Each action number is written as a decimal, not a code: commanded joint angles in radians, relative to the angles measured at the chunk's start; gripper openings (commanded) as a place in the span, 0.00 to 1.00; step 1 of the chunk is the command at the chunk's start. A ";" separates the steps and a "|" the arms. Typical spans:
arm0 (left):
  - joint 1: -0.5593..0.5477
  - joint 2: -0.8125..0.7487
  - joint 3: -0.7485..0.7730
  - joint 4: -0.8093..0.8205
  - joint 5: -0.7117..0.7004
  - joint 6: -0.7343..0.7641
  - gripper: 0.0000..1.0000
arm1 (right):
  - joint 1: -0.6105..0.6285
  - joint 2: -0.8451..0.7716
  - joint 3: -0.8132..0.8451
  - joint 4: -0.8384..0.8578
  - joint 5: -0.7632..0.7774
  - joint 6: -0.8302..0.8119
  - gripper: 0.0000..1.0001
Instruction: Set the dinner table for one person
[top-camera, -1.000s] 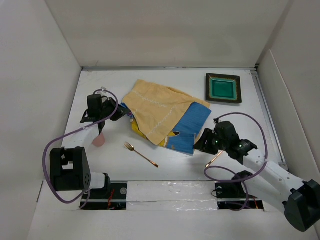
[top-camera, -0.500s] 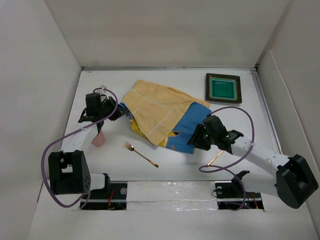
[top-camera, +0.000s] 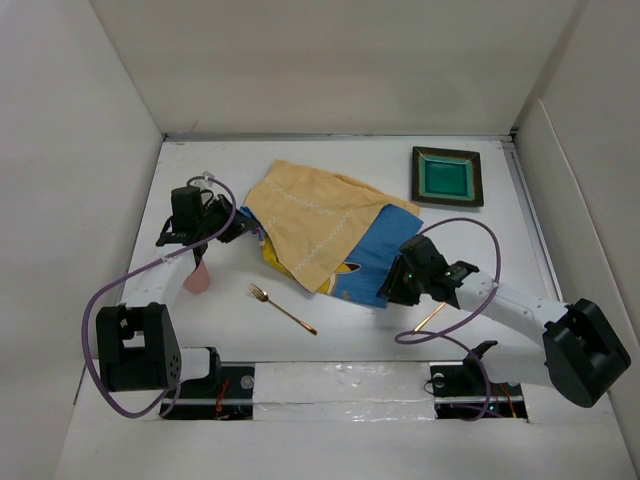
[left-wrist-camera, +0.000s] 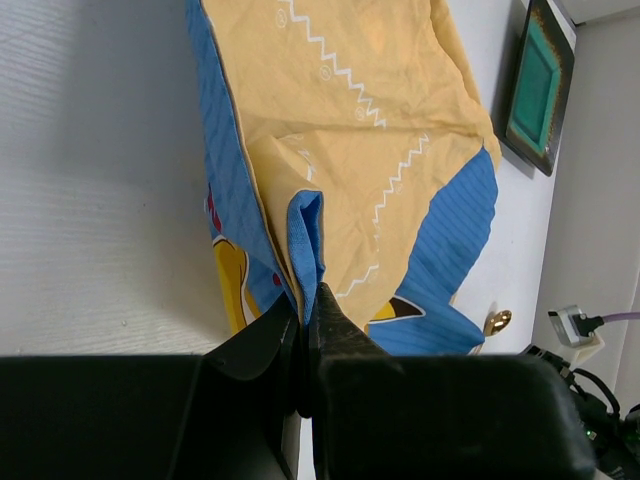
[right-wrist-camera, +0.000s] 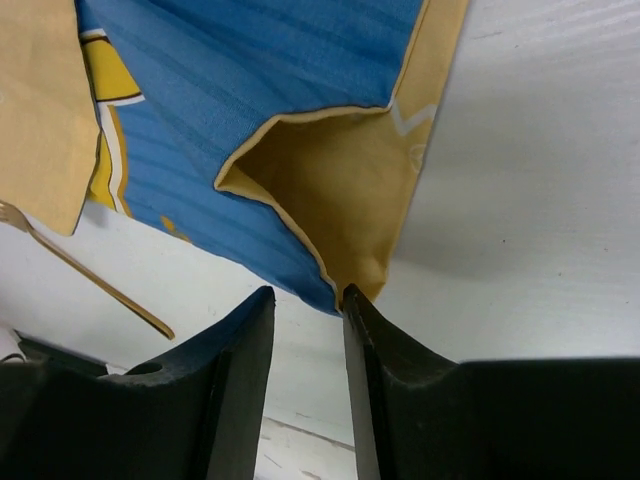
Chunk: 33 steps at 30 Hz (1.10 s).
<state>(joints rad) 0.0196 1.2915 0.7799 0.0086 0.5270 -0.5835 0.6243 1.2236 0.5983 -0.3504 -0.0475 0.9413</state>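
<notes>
The right claw is closing at the near right corner of the crumpled blue-and-yellow placemat, jaws parted either side of it and not yet pinching, while the left claw grips a fold at the mat's left edge. The mat lies bunched in the middle of the white dinner table, which spans the whole walled floor; spreading it flat looks next, with fork and green plate waiting.
</notes>
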 joint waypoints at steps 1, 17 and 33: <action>0.005 -0.040 0.032 0.008 0.022 0.020 0.00 | 0.012 -0.013 -0.002 0.042 0.024 0.017 0.39; 0.005 -0.032 0.028 0.010 0.008 0.019 0.00 | 0.031 -0.021 -0.041 0.157 0.041 -0.033 0.32; 0.028 -0.073 0.326 -0.099 -0.013 -0.033 0.00 | 0.038 -0.279 0.472 -0.143 0.255 -0.317 0.00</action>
<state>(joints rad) 0.0402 1.2907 0.9585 -0.1165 0.5167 -0.5926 0.6643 1.0061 0.8249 -0.4187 0.1070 0.7662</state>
